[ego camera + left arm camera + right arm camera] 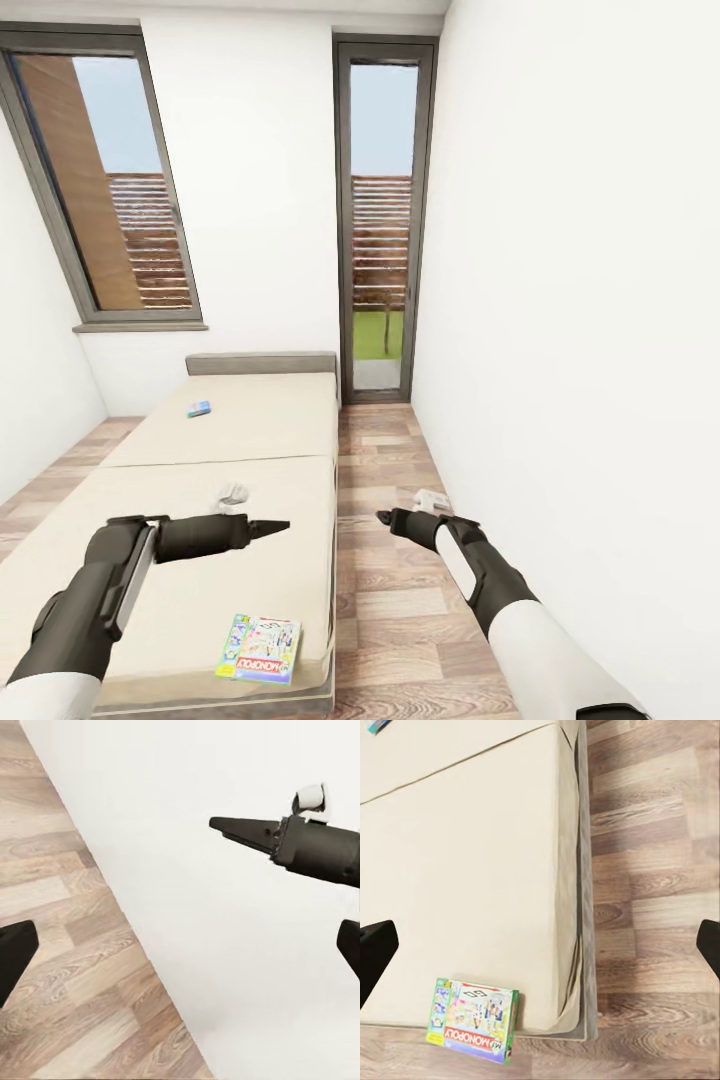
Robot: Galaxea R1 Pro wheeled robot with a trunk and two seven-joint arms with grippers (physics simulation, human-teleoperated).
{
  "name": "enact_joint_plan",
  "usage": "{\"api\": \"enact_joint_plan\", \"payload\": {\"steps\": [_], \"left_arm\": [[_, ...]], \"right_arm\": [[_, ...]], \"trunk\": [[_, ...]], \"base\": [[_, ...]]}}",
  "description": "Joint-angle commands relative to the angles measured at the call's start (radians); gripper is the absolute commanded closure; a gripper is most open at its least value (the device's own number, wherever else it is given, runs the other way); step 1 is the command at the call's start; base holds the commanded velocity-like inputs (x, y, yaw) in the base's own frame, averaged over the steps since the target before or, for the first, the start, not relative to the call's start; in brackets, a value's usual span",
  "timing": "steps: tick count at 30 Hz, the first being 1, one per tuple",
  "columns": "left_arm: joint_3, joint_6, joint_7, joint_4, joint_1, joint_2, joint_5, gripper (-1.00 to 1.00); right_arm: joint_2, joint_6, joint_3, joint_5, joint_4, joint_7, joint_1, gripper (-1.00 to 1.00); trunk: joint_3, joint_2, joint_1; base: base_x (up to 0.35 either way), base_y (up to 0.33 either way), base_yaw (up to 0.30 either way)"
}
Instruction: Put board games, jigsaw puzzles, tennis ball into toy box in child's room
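Lying below left gripper [283, 524], Monopoly box [259, 649], on bed [200, 480]

text: "monopoly" | on: board game box [474, 1020] lid | bed [472, 870]

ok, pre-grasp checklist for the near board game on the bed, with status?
1. Monopoly box in view, flat near the bed's foot corner: ok.
2. Box clear of other things: ok.
3. Second game located, farther up the mattress: ok.
4. Left gripper holding nothing: ok; open or shut: cannot tell.
5. Right gripper over the floor, not over the box: not ok.
6. Toy box located: cannot tell.
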Motion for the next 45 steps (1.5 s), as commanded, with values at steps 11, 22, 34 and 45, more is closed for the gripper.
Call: {"api": "enact_joint_plan", "payload": {"steps": [11,22,34,45], "left_arm": [[0.005,-0.217,0.740,0.351,-0.135,-0.143,0.007,-1.00],[0.008,-0.398,0.826,0.710,-0.306,-0.136,0.009,-1.00],[0.006,-0.423,0.830,0.730,-0.315,-0.135,0.008,-1.00],[0.007,-0.426,0.839,0.730,-0.315,-0.136,0.003,-1.00]], "right_arm": [[0.007,0.004,0.004,0.002,0.000,-0.106,0.000,-1.00],[0.013,0.003,0.026,0.004,-0.004,-0.104,0.000,-1.00],[0.015,0.002,0.047,0.003,-0.008,-0.110,0.000,-1.00],[0.014,0.002,0.047,0.002,-0.007,-0.110,0.000,-1.00]], "trunk": [[-0.001,-0.002,0.000],[-0.001,-0.002,0.000],[-0.002,-0.002,0.000],[-0.013,-0.002,0.000]], "base": [[0.000,0.000,0.000],[0.000,0.000,0.000],[0.000,0.000,0.000],[0.000,0.000,0.000]]}}
